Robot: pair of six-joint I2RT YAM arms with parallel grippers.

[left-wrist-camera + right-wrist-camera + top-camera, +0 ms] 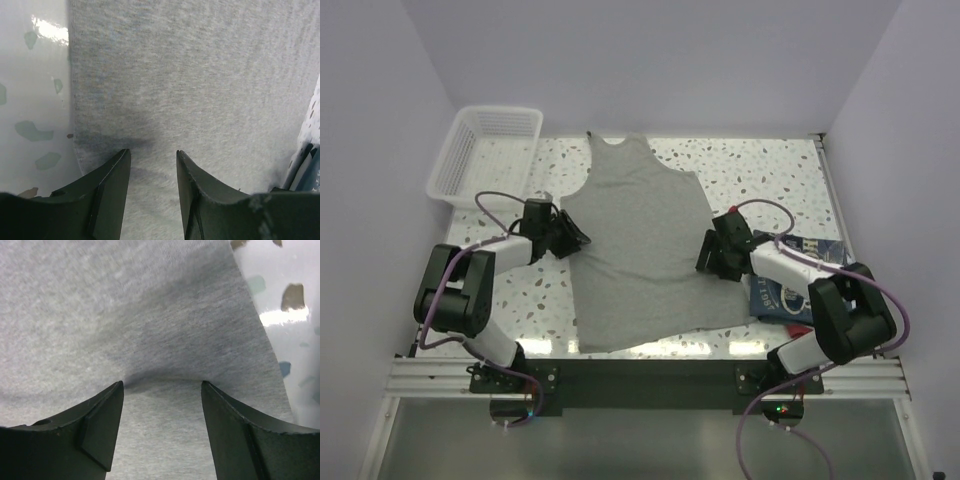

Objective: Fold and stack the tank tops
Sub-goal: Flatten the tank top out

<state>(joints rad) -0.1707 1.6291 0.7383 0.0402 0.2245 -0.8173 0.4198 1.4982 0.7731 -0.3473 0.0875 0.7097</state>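
Observation:
The light grey tank top (640, 245) lies flat in the middle of the table, neck at the far side. My left gripper (578, 238) is at its left edge, jaws open over the grey cloth (200, 75). My right gripper (705, 255) is at its right edge, jaws open, fingertips pressing on the grey cloth (150, 315). The navy tank top (798, 285) with white lettering lies folded at the right, under my right arm, with a red edge (800, 328) beneath it. A corner of the navy one shows in the left wrist view (307, 167).
A white mesh basket (485, 155) stands at the far left corner. The table (760, 170) is white with dark speckles. White walls close in the sides and back. The mounting rail (640, 375) runs along the near edge.

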